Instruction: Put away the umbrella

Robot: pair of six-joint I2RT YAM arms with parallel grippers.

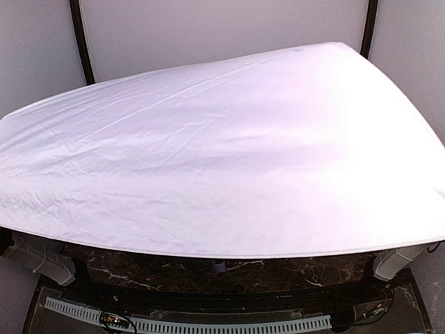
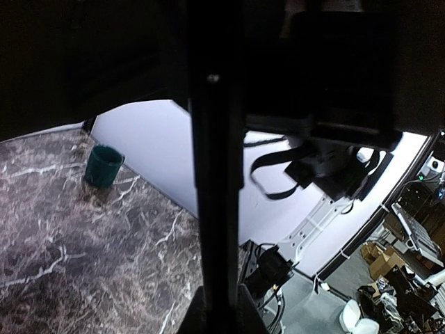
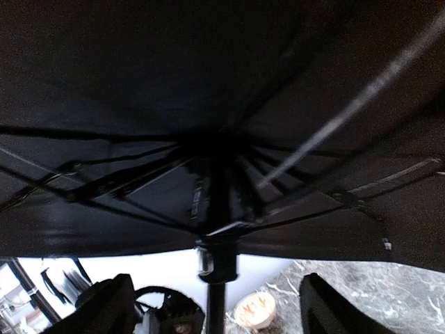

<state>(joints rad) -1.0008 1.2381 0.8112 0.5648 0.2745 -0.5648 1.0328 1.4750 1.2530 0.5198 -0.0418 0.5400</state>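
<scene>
Umbrella (image 1: 222, 153) blocks the top view (left claw (image 2: 219, 309) pinches its shaft (image 2: 215, 174), right claw (image 3: 215, 285) spread).

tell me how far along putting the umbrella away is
Nothing looks done: the umbrella is fully open, hiding most of the table. In hand: the left gripper is shut on its shaft, and the right gripper stands open around it. To do: folding the umbrella shut and stowing it.

From above, the open umbrella (image 1: 222, 146) hides nearly all of the table (image 1: 208, 271) and runs off both side edges. In the right wrist view its ribs (image 3: 361, 95) are blurred, and a small round thing (image 3: 254, 309) beside the shaft (image 3: 215, 306) is too blurred to name.
</scene>
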